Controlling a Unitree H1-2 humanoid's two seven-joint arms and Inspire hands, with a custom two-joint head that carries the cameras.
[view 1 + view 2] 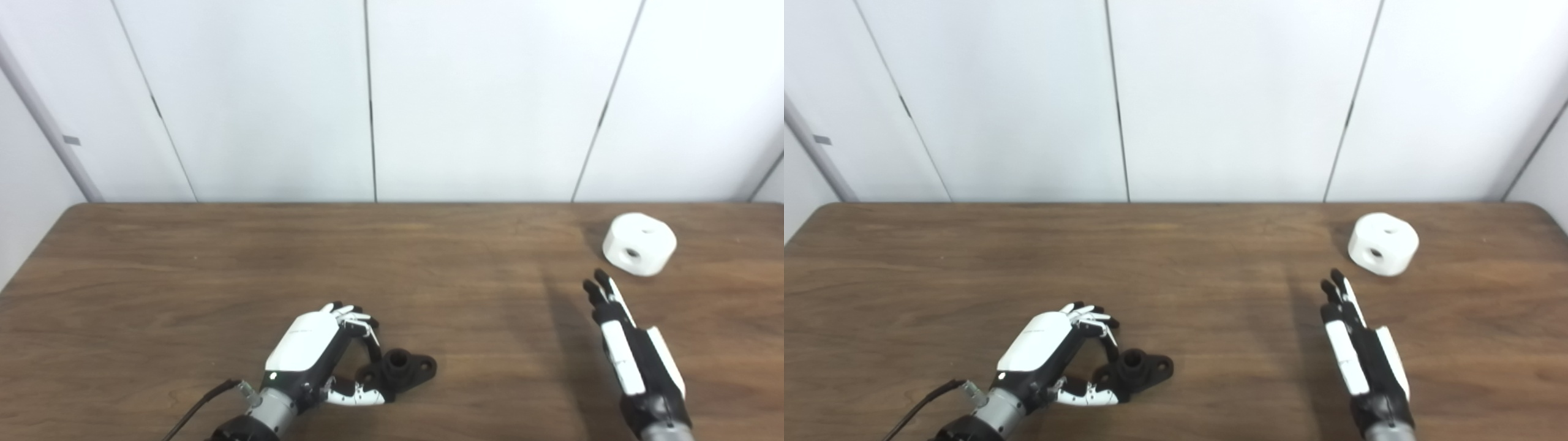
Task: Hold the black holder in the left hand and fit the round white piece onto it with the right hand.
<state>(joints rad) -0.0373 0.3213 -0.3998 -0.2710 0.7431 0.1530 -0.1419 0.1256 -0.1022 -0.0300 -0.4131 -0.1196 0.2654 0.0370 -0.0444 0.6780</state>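
Black holder (398,366): small moulded part with a raised central collar and a flat ear to each side, each ear pierced by a hole; lying flat on the brown tabletop (245,269), directly at the fingertips of the left hand (318,355). Left hand curled around the near end, fingers arched over one ear and thumb low beside it, touching or almost touching; not lifted, and firmness of hold cannot be told. Judged rigid, light, matte enough not to slip; best taken by the near ear and the edge of the base, leaving the collar bare and pointing up for the fit. Round white piece (639,243): squat drum with rounded edges, one dark bore in the side face toward the camera and a smaller hole on top; resting on the tabletop ahead of the right hand (631,349) and slightly to its outer side, near but apart from the fingertips. Right hand flat and extended, fingers straight and close together, holding nothing. Judged hard plastic, light to moderate weight, smooth and somewhat slippery, not fragile; best taken across the curved wall with fingers and thumb on opposite sides, keeping whichever bore suits the collar uncovered. Likely to roll if tipped onto its curved wall.
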